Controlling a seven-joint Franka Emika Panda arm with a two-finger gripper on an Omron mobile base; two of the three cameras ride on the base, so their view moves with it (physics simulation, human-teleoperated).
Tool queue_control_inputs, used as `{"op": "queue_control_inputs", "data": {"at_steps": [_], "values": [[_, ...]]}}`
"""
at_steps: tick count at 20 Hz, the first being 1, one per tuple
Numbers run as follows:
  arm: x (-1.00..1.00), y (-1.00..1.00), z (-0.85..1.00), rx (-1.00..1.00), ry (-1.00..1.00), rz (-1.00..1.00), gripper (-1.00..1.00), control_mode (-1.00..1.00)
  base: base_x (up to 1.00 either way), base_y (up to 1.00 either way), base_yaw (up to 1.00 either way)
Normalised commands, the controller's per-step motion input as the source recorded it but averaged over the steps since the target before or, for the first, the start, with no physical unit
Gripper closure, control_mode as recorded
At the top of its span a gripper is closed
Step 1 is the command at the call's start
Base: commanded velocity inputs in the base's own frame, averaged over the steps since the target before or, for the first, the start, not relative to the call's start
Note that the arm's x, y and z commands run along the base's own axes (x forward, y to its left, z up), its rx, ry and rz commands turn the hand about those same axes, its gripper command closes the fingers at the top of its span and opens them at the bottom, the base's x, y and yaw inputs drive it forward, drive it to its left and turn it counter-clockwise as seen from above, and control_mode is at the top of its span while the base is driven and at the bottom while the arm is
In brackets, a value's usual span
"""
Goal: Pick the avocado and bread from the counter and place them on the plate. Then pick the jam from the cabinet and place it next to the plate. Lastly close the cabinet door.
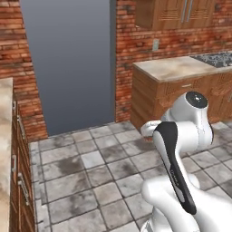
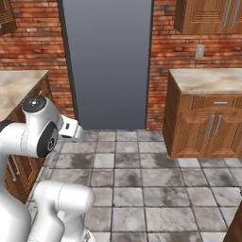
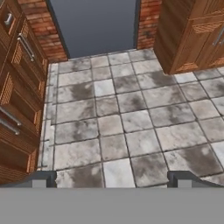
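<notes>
Two-finger dark pincer (image 3: 112, 178) stands wide, empty, over grey tiled floor (image 3: 122, 113). Judged: drive base squarely to beige mottled stone tabletop (image 2: 208, 79) before reaching.

The counter (image 1: 174, 67) of beige mottled stone ran along the brick wall over brown cupboards, a dark patterned cooktop (image 1: 216, 58) set in its far end. Grey floor tiles (image 3: 118, 127) lay bare between units.
</notes>
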Motion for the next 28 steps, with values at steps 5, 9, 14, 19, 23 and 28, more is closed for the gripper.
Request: {"op": "queue_control_inputs", "data": {"at_steps": [5, 9, 14, 19, 23, 28], "values": [[0.0, 0.0, 0.0, 0.0, 0.0, 0.0, -1.0, 1.0, 0.27, 0.0, -0.24], [0.0, 0.0, 0.0, 0.0, 0.0, 0.0, -1.0, 1.0, 0.34, 0.0, -0.25], [0.0, 0.0, 0.0, 0.0, 0.0, 0.0, -1.0, 1.0, 0.36, 0.0, -0.27], [0.0, 0.0, 0.0, 0.0, 0.0, 0.0, -1.0, 1.0, 0.45, 0.01, -0.27], [0.0, 0.0, 0.0, 0.0, 0.0, 0.0, -1.0, 1.0, 0.5, 0.0, -0.28], [0.0, 0.0, 0.0, 0.0, 0.0, 0.0, -1.0, 1.0, 0.48, 0.0, -0.27]]}}
